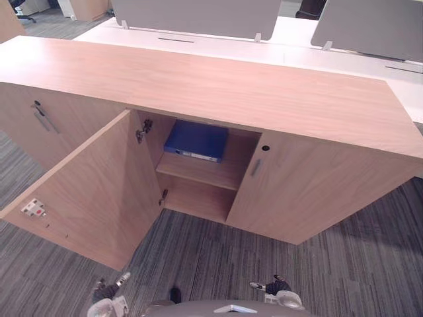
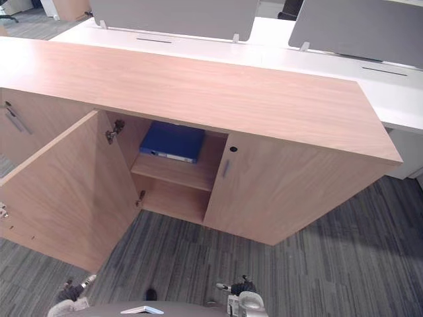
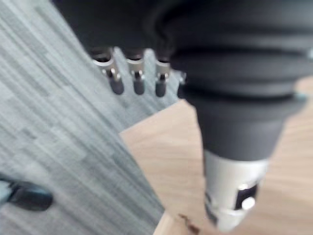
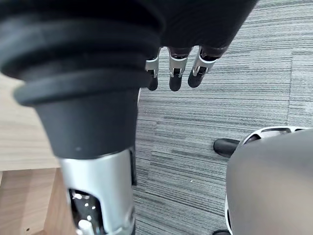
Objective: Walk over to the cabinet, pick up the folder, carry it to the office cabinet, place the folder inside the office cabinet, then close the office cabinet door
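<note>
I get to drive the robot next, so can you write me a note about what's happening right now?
Left hand: fingers relaxed, holding nothing, hanging low near the open door.
Right hand: fingers relaxed, holding nothing, hanging low over the carpet.
Folder: blue, lying flat on the upper shelf inside the cabinet.
Done: the folder is inside the cabinet.
Left: swing the door shut. It stands wide open on the robot's left, so the left hand looks like the nearer one for pushing it.
</note>
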You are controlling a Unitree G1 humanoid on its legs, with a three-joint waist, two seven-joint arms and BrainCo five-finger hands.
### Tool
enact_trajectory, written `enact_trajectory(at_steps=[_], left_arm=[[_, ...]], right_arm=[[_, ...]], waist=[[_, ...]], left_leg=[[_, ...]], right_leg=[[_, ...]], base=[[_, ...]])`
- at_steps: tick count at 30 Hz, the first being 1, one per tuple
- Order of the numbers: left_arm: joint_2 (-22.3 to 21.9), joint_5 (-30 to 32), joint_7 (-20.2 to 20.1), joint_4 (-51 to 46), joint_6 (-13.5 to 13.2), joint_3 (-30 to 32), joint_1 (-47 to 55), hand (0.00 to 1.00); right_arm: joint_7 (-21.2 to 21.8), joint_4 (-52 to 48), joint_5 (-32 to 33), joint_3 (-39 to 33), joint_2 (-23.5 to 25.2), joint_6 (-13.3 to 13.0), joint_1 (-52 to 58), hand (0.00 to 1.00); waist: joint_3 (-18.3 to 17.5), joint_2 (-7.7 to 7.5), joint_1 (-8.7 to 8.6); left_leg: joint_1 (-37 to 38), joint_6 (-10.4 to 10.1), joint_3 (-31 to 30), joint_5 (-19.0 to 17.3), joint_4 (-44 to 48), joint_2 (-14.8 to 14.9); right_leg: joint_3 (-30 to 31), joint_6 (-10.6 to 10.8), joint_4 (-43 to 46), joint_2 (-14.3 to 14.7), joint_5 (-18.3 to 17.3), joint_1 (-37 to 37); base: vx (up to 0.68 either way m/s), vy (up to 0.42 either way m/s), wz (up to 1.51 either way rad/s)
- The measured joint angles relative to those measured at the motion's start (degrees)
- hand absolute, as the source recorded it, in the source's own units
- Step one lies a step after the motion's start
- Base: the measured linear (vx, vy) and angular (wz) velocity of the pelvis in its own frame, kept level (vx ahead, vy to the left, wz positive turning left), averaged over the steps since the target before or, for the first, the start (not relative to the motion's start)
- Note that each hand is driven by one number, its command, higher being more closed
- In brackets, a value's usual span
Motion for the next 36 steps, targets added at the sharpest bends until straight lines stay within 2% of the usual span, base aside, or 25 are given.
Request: enact_trajectory(at_steps=[7, 11, 19, 23, 30, 36], left_arm=[[9.77, -1.74, 0.99, -8.32, -2.78, 4.94, -3.41, 0.00], [13.05, -1.74, 0.97, -9.68, -3.49, 4.95, -5.27, 0.00], [13.47, -1.72, 2.15, -10.73, -3.94, 4.94, -5.75, 0.00], [13.72, -1.68, 2.21, -14.84, -3.93, 4.96, -5.70, 0.00], [14.22, -1.59, 2.00, -19.60, -3.97, 2.71, -3.62, 0.00], [11.74, -1.56, 2.02, -25.34, -4.01, 1.05, 0.89, 0.00]], right_arm=[[0.01, 0.00, -0.01, 1.29, -0.04, -0.01, -0.08, 0.00], [0.02, 0.00, -0.24, 2.31, -0.53, -0.03, -0.55, 0.00], [0.01, -0.01, -0.46, 2.59, -0.99, -0.04, -0.41, 0.00], [0.04, -0.07, -0.46, 2.59, -1.02, -0.04, -0.07, 0.00], [0.16, -0.07, -0.49, 2.58, -0.93, -0.03, 0.82, 0.00], [0.21, -0.06, -0.92, 2.60, -0.81, -0.04, 1.12, 0.00]], waist=[[-0.32, -1.00, 0.81], [-0.10, -1.91, 1.17], [0.15, -2.26, 1.80], [0.43, -2.88, 2.22], [0.42, -2.91, 3.21], [0.36, -3.00, 3.55]], left_leg=[[0.05, 0.33, -1.31, 0.01, 0.03, -0.38], [0.21, 0.35, -1.48, -0.13, 0.02, -0.47], [1.02, 0.40, -1.33, -0.43, -0.03, -0.26], [0.96, 0.10, -1.13, -0.80, -0.04, 0.02], [1.10, 0.08, -1.16, -0.87, -0.02, 0.00], [1.18, 0.07, -1.16, -0.85, -0.01, -0.03]], right_leg=[[-0.92, -0.72, -0.08, 0.04, 0.37, 0.49], [-1.18, -1.00, -0.80, 0.15, 0.41, 1.27], [-0.63, -1.94, -0.70, 0.36, -0.17, 1.83], [0.06, -2.07, -0.64, 0.61, -0.52, 1.83], [0.05, -2.23, -0.66, 0.67, -0.76, 1.84], [0.24, -2.21, -0.64, 0.68, -0.33, 1.88]], base=[[0.06, -0.006, 0.09], [0.02, -0.004, 0.08], [-0.03, -0.012, -0.03], [-0.06, -0.028, -0.05], [0.01, -0.006, 0.02], [0.00, -0.007, 0.01]])
